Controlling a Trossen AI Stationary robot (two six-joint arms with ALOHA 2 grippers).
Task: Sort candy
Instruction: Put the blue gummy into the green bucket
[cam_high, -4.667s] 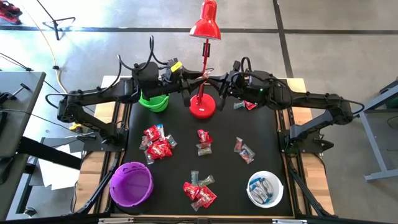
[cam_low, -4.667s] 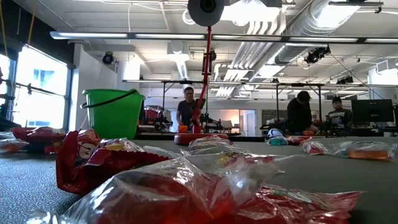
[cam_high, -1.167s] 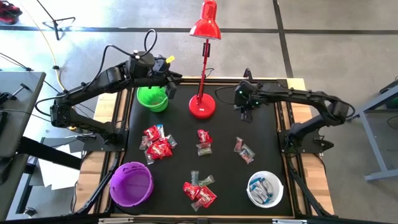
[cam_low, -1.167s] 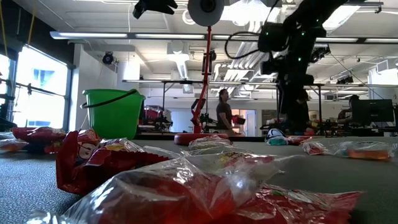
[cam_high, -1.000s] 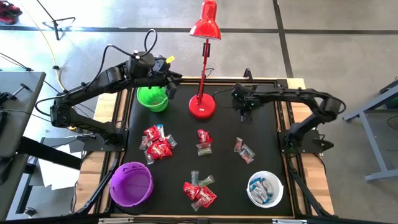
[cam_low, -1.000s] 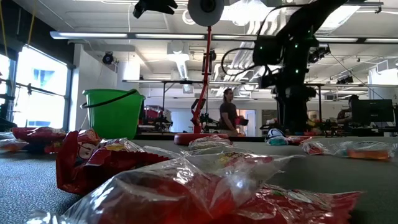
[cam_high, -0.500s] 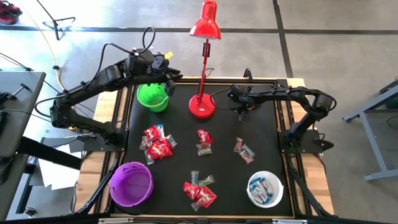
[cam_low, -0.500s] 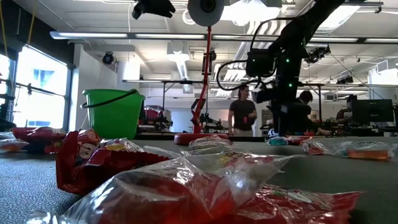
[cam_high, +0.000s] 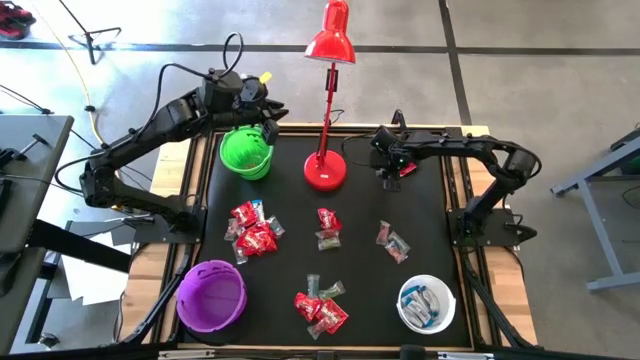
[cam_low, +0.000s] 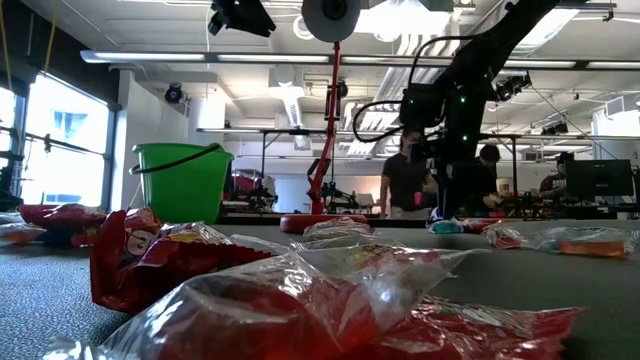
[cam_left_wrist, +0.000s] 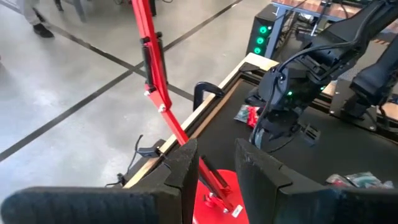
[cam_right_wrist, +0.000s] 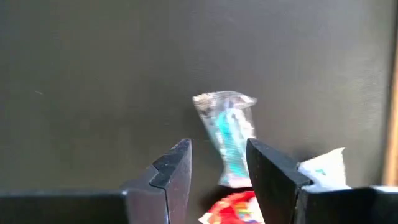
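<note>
High view. Landmark: red lamp (cam_high: 326, 150), base on the far middle of the black surface (cam_high: 420, 215). Green bowl (cam_high: 245, 153) just left of the lamp base; contents not discernible. Purple bowl (cam_high: 211, 296) at the near left corner, well away from the lamp, nothing visible inside. White bowl (cam_high: 426, 304) at the near right corner holds blue-and-white candy. Loose candy (cam_high: 252, 228) lies in heaps on the surface nearer than the lamp: one near-left of the base, one straight in front, one near-right, one farther toward the near edge. Left pincer (cam_high: 268, 112) hangs above the green bowl's far rim, left of the lamp. Right pincer (cam_high: 390, 172) is low over a small candy cluster just right of the lamp base.

Low view. Green bowl (cam_low: 182, 180) stands left of the lamp stem (cam_low: 328, 130); red wrapped candy (cam_low: 170, 255) fills the foreground. People stand in the room behind.

Left wrist view. Left pincer (cam_left_wrist: 216, 163) is released, fingers parted with nothing between them; lamp stem and base beyond.

Right wrist view. Right pincer (cam_right_wrist: 217, 163) is released, fingers apart, hovering over a clear blue-and-white candy (cam_right_wrist: 227, 138); a red piece (cam_right_wrist: 231, 208) lies beside it.
</note>
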